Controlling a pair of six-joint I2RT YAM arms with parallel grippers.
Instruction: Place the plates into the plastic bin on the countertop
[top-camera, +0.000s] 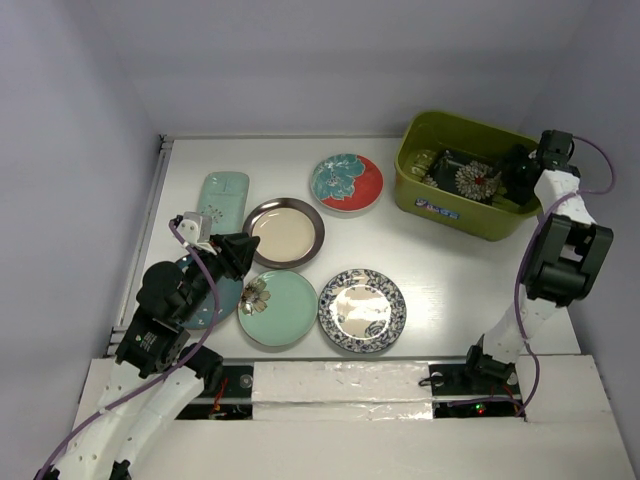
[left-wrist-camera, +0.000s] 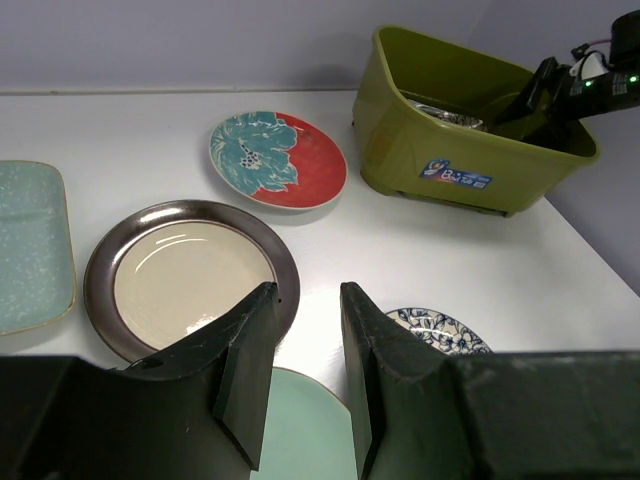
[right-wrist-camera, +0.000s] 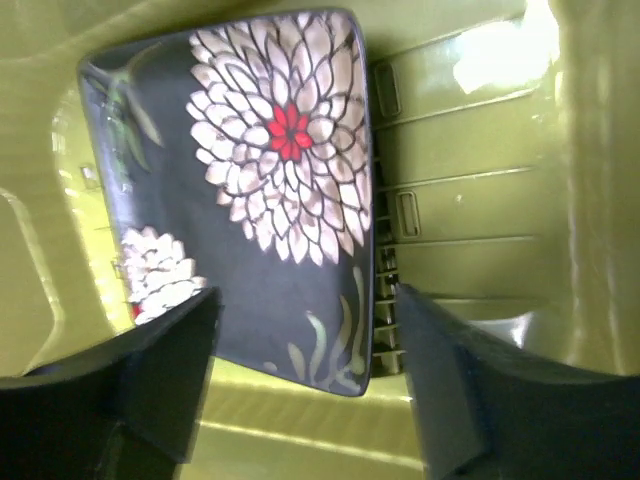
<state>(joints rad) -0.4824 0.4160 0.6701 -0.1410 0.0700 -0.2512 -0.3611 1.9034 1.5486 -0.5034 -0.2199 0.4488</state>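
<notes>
The olive-green plastic bin (top-camera: 431, 203) stands at the back right of the white countertop (top-camera: 420, 250). The black square floral plate (top-camera: 468, 178) lies inside it, and also shows in the right wrist view (right-wrist-camera: 250, 190). My right gripper (top-camera: 516, 176) hangs in the bin, open and empty, its fingers (right-wrist-camera: 170, 370) astride the plate's near corner. On the countertop lie the red-teal plate (top-camera: 346, 183), brown-rimmed cream plate (top-camera: 283, 232), pale mint rectangular plate (top-camera: 222, 198), mint round plate (top-camera: 277, 307) and blue-white plate (top-camera: 361, 309). The dark teal plate (top-camera: 222, 300) is half hidden under my left gripper (top-camera: 240, 255), which is open with a narrow gap and empty.
Pale grey walls enclose the countertop on three sides. The left wrist view shows the bin (left-wrist-camera: 440, 150) with its white-blue label (left-wrist-camera: 455, 176) and the right arm (left-wrist-camera: 575, 85) reaching into it. The cream plate (left-wrist-camera: 185, 275) lies just ahead of my left gripper (left-wrist-camera: 305, 290).
</notes>
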